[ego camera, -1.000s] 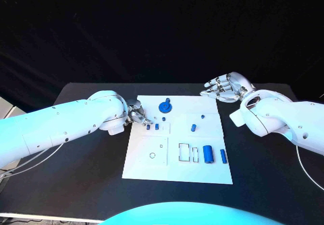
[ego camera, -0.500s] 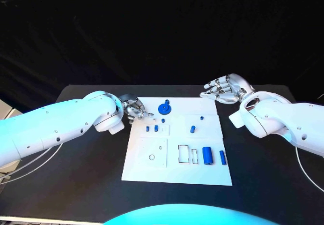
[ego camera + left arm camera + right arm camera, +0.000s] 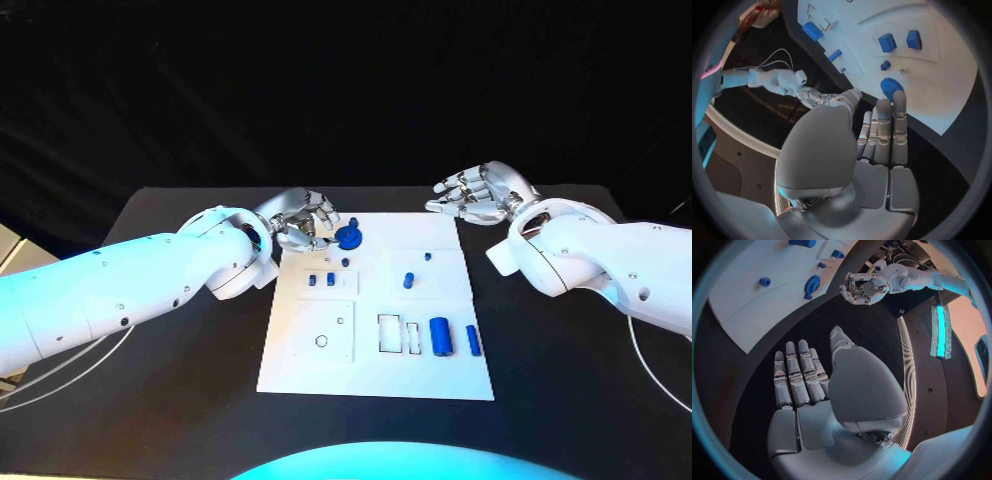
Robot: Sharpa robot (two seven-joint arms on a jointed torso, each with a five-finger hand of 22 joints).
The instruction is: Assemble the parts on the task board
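The white task board (image 3: 372,372) lies in the middle of the black table. At its far end stands a blue round part (image 3: 351,237). Two small blue blocks (image 3: 329,279) lie below it, another small piece (image 3: 408,279) to their right, and a blue cylinder (image 3: 440,337) with a slimmer bar (image 3: 472,340) near the right edge. My left hand (image 3: 300,222) hovers at the board's far left corner, fingers apart and holding nothing. In the left wrist view its fingertips (image 3: 891,102) reach close to the round part (image 3: 892,89). My right hand (image 3: 476,192) hangs open past the board's far right corner.
Rectangular cut-outs (image 3: 392,333) and an oval hole (image 3: 320,340) mark the board's near half. Bare black table (image 3: 577,380) lies on both sides of the board. The right wrist view shows my left hand (image 3: 861,287) beyond the board (image 3: 754,305).
My left hand has moved from the small blocks at the board's left edge toward the far corner beside the round part. My right hand has barely moved.
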